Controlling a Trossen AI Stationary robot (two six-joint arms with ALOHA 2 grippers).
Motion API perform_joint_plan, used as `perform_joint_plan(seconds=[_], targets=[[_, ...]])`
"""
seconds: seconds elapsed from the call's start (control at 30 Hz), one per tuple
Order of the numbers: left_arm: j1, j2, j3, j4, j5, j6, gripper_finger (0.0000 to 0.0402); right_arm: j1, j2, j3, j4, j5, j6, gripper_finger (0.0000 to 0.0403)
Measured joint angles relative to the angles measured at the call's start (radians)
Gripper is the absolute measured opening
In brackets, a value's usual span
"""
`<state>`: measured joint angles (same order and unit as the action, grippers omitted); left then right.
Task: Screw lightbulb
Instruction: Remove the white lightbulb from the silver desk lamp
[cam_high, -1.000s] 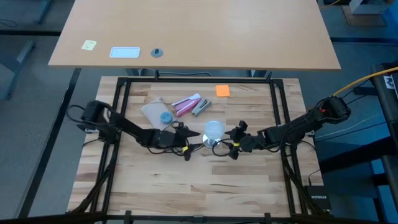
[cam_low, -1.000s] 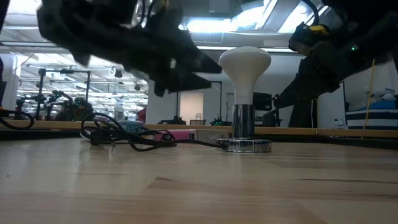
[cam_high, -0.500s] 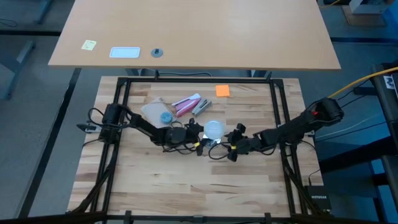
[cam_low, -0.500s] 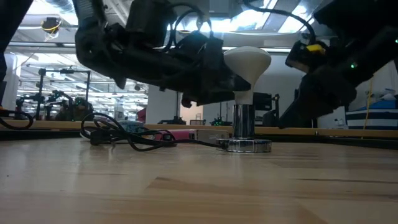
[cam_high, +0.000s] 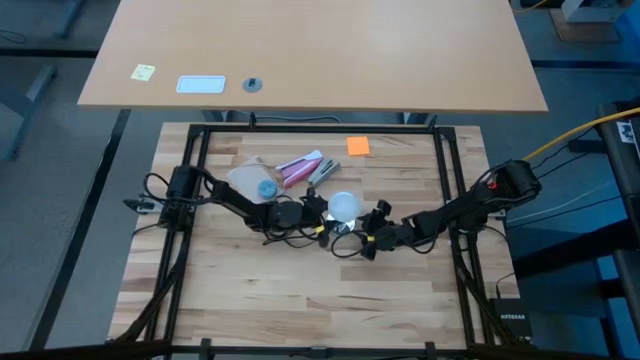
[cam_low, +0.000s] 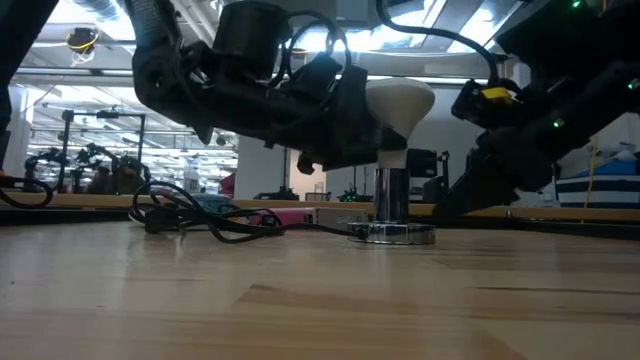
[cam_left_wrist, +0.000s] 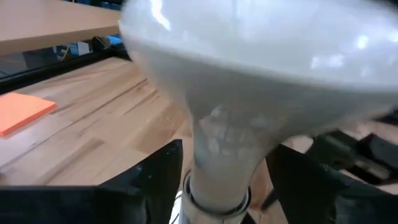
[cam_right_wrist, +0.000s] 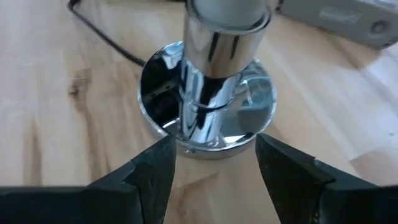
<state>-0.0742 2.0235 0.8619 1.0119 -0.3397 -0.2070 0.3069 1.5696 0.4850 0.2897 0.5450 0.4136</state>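
The frosted-white lightbulb (cam_high: 345, 206) stands upright with its base in the silvery socket (cam_low: 392, 205), whose round foot (cam_right_wrist: 208, 118) rests on the wooden table. My left gripper (cam_high: 320, 210) is open beside the bulb, its fingers on either side of the bulb's neck (cam_left_wrist: 217, 155). My right gripper (cam_high: 366, 234) is open low at the socket's other side. Its fingers (cam_right_wrist: 152, 171) stand on either side of the foot's near rim. I cannot tell whether either gripper touches.
The socket's thin black cord (cam_low: 200, 220) lies coiled on the table under my left arm. A pink-and-white stapler (cam_high: 300, 168), a grey piece (cam_high: 323, 172), a notebook and an orange note (cam_high: 358, 146) lie farther back. Black frame rails (cam_high: 195, 170) border the board.
My left gripper has gone toward the table's right edge, up to the bulb, and its fingers now straddle the bulb's neck. My right gripper has come down toward the table, closer to the socket's foot. The bulb and socket have stayed put.
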Motion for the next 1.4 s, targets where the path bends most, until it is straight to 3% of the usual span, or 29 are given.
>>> perform_joint_plan(seconds=[0.27, 0.4, 0.67, 0.8, 0.9, 1.4], targets=[[0.0, 0.0, 0.0, -0.027, 0.012, 0.006, 0.015, 0.0, 0.0, 0.0, 0.008, 0.049, 0.006, 0.0225], [0.001, 0.0, 0.0, -0.031, 0.024, 0.009, 0.0135, 0.0, 0.0, 0.0, 0.008, 0.048, 0.008, 0.0225], [0.0, 0.0, 0.001, -0.045, 0.028, 0.005, 0.0173, -0.001, 0.0, 0.0, 0.087, 0.07, -0.067, 0.0225], [0.0, 0.0, 0.0, -0.064, 0.028, 0.005, 0.0185, -0.022, 0.0, 0.001, 0.143, -0.016, -0.106, 0.0225], [0.0, 0.0, 0.0, -0.067, 0.028, 0.005, 0.0189, -0.042, 0.0, 0.001, 0.158, -0.058, -0.108, 0.0225], [0.005, 0.0, 0.048, -0.093, 0.045, 0.053, 0.0191, -0.052, 0.0, 0.001, 0.185, -0.067, -0.108, 0.0225]])
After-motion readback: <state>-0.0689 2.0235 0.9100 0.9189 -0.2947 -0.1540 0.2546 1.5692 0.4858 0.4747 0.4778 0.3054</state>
